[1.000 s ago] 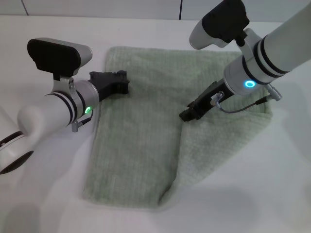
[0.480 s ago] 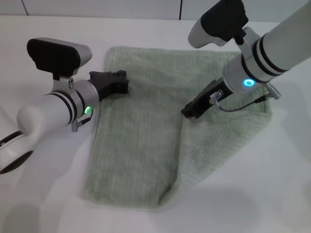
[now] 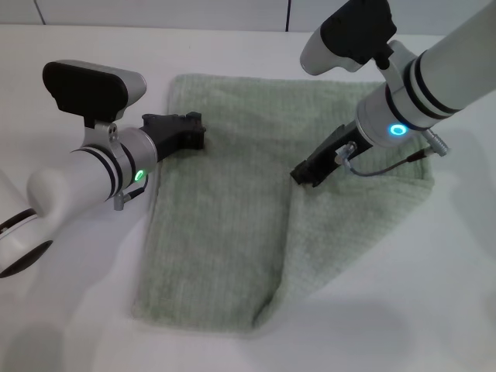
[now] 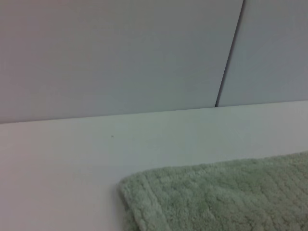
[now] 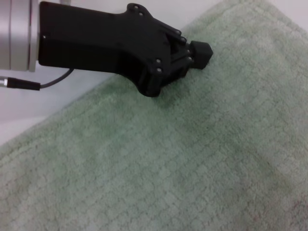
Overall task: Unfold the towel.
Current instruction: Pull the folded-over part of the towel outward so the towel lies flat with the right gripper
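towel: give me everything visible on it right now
The towel is pale sage-green terry with a fine ribbed, gridded texture and a hemmed edge, far wider than either gripper. It lies on the white table, partly folded: a flap folded over on the robot's right half ends in an edge running down the middle, with a single layer showing to the left. The left gripper sits at its far left edge; the right gripper sits at the top of the flap's edge, fingers together. Whether either grips cloth is unclear.
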`<state>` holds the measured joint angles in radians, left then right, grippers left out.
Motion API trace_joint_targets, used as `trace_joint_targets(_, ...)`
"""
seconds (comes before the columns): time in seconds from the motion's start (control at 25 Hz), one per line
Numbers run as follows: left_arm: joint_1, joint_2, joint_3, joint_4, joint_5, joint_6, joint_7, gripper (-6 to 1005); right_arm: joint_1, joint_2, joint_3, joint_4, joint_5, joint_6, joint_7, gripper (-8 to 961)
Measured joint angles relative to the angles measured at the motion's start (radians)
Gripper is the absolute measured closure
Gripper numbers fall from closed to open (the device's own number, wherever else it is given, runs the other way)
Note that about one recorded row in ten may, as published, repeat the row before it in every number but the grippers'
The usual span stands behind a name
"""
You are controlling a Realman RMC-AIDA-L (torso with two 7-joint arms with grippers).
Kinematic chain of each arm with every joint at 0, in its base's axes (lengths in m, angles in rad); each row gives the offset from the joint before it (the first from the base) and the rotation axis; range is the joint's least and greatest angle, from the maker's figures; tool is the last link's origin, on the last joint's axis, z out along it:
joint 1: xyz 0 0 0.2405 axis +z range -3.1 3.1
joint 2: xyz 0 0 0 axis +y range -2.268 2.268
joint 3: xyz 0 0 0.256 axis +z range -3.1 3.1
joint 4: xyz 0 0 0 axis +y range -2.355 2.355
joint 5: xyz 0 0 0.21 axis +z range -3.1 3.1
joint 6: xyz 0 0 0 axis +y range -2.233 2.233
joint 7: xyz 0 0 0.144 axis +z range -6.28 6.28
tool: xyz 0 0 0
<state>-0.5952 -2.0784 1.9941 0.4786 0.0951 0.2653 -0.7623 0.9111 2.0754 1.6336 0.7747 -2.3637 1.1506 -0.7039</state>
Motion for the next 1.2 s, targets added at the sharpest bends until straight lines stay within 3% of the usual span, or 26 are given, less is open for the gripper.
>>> trace_joint_targets(0.76, 0.023, 0.005, 0.0, 0.025, 0.0, 0.0, 0.008, 988, -0.076, -0.003, -0.026, 0.269, -0.056, 0.134, 0.077, 902)
trace_joint_targets(1.2, 0.027, 0.004, 0.003, 0.025, 0.0, 0.0, 0.009, 988, -0.085, -0.003, -0.026, 0.343, -0.069, 0.194, 0.096, 902)
